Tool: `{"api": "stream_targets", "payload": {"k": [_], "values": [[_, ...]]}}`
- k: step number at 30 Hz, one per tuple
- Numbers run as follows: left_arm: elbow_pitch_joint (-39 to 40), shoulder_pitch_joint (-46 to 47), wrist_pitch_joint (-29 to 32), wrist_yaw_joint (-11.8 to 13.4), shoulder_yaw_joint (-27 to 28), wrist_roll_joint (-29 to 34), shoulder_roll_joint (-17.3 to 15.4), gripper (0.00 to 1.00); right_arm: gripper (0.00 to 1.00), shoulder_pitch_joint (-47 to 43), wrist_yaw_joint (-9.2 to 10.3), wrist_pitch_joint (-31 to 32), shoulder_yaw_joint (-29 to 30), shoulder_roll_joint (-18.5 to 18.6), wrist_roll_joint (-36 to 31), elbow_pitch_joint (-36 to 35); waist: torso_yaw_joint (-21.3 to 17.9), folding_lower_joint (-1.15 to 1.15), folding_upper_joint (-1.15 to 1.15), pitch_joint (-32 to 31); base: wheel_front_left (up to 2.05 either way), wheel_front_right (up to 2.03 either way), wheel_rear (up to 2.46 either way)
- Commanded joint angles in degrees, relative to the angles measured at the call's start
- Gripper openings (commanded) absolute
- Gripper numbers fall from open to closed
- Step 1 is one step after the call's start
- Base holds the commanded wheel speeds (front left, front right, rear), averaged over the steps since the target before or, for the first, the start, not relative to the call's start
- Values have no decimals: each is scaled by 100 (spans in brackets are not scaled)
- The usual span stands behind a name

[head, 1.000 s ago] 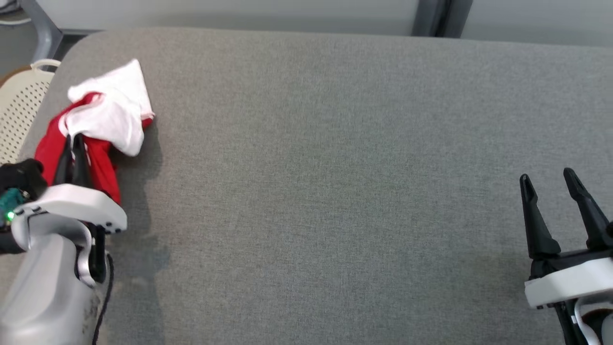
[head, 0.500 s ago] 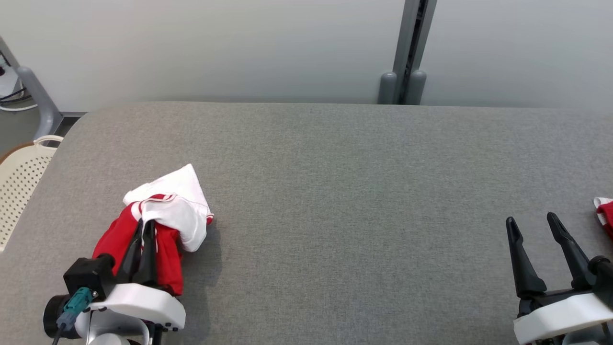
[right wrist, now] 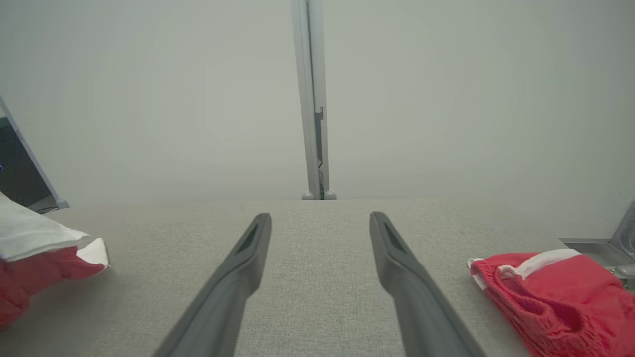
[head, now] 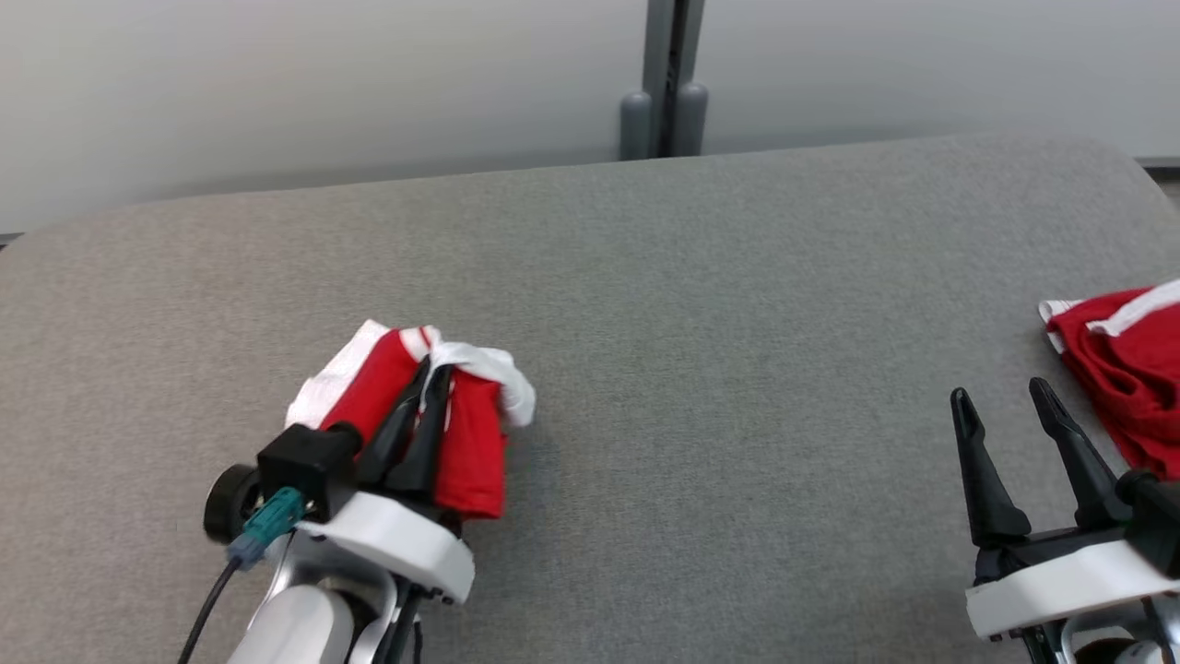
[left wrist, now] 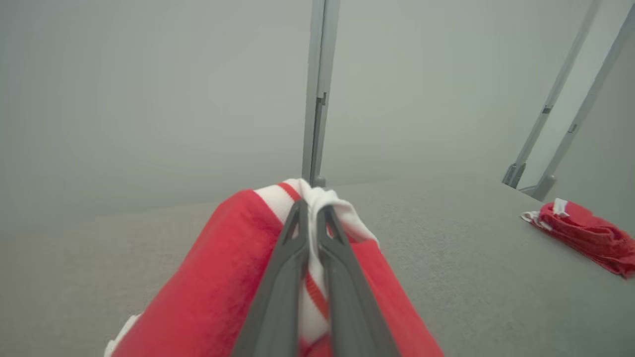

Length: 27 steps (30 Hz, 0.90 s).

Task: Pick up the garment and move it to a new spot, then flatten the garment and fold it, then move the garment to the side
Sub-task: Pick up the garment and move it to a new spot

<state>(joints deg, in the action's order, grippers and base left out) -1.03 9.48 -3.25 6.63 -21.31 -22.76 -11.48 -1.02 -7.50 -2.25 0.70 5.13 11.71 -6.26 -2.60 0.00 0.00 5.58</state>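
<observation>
Status: left tool [head: 436, 369] is clamped narrow on the bunched red-and-white fabric garment [head: 470, 452]. The left wrist view shows a white band of the cloth pinched between the two dark fingers near their tips, with red fabric spilling down both sides of them. The garment is wadded, not flat: red folds on the near side, a white panel on the far left, and a white knot-like lump on the side facing the middle of the surface. It sits in the near left part of the grey fabric-covered surface [head: 737, 304], with its shadow just to the right. Can't tell whether the lower folds touch the surface or hang just clear. A black block, a teal connector [head: 277, 512] and a black cable [head: 207, 609] ride on the left wrist, just beside the cloth.

Other side: right tool [head: 998, 389] is spread wide with nothing between the fingers. The right wrist view shows bare grey surface in the gap. It is at the near right, fingers pointing toward the back wall.

Also a second red garment with white trim [head: 1120, 360] lies crumpled on the surface at the far right. It is just beside the right tool's outer finger but not touching it, and well apart from the held garment.

Behind the surface: pale grey wall [head: 277, 92] with a grey vertical post [head: 664, 83] roughly mid-view.
</observation>
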Motion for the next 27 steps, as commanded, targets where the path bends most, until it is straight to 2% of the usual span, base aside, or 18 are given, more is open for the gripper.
{"api": "stream_targets", "payload": {"k": [1,9,12,20,21,22,23,27], "values": [[-38,166,-4,-71,-31,16,13,0,100,97,-1,-59,-6,7,48,25,-323,0,0,285,0,0,0],[-741,1248,34,-536,-639,223,394,0,100,371,-1,-335,-112,-67,177,270,-1069,0,0,807,0,0,0],[-1291,1603,43,-639,-801,244,531,0,100,502,-1,-483,-193,-106,256,432,-1293,0,0,1020,0,0,0],[-2395,1965,-249,-948,-1057,20,739,0,100,742,-1,-716,-220,-138,315,739,-1407,0,0,1195,0,0,0],[-2471,1965,-307,-976,-1083,-14,754,26,100,762,-1,-734,-211,-142,311,773,-1399,0,0,1182,0,0,0],[-2525,1963,-379,-1016,-1114,-50,763,91,100,768,-1,-747,-206,-143,306,811,-1383,0,0,1152,0,0,0],[-2566,1946,-439,-1040,-1144,-98,777,100,100,762,-1,-764,-201,-142,300,839,-1360,0,0,1114,0,0,0],[-2563,1853,-707,-1019,-1244,-94,793,100,100,728,-1,-795,-179,-145,269,935,-1219,0,0,931,0,0,0]]}}
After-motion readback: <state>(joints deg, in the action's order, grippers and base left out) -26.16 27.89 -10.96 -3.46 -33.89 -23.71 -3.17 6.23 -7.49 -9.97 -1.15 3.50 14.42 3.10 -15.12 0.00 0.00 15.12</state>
